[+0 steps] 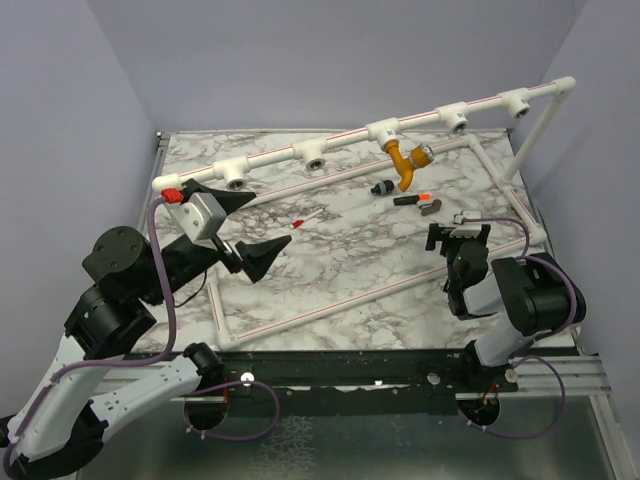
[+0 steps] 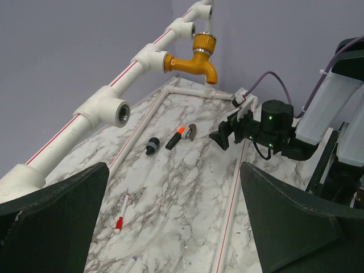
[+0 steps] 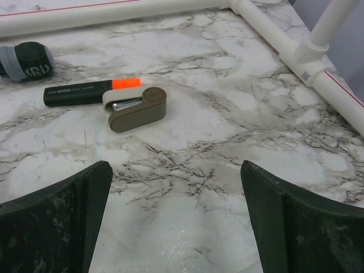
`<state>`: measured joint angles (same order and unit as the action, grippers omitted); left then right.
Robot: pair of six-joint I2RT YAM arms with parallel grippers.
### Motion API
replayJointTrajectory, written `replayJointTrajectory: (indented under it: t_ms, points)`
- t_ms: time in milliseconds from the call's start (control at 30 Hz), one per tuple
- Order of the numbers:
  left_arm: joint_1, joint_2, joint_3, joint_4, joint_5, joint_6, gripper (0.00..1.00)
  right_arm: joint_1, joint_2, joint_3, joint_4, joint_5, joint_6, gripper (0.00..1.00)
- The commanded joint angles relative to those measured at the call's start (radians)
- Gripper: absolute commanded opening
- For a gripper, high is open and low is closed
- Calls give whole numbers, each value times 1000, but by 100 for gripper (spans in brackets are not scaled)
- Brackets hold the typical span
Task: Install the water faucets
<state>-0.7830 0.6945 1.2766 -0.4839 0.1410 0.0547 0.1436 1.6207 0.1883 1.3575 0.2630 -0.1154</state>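
Note:
One mustard-orange water faucet (image 1: 405, 160) hangs spout-down from a white tee socket (image 1: 384, 129) on the raised pipe rail; the left wrist view shows the same faucet (image 2: 196, 60) up high. My left gripper (image 1: 250, 225) hovers open over the left part of the marble table, well apart from the faucet, its jaws (image 2: 173, 227) empty. My right gripper (image 1: 457, 237) is open too, low over the table at the right, with only bare marble between its jaws (image 3: 176, 222). Empty tee sockets (image 2: 111, 108) line the rail.
On the table lie a black capped piece (image 1: 380, 187), a black marker with an orange band (image 3: 79, 94), a tan clip-like piece (image 3: 139, 108) and a thin white red-tipped stick (image 2: 121, 213). A white pipe frame (image 1: 300, 318) rings the table; an upright pipe (image 1: 535, 135) stands at the right.

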Motion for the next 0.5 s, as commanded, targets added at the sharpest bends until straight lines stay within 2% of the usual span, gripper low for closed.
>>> replayJointTrajectory:
  t_ms: [0,467]
  points:
    - [-4,-10,-8,35,45,21,99,-11,11,45,-24,-21,44,100]
    - [-4,-37,-52,35,11,5,99,-14,6,51,-46,1,58,100]
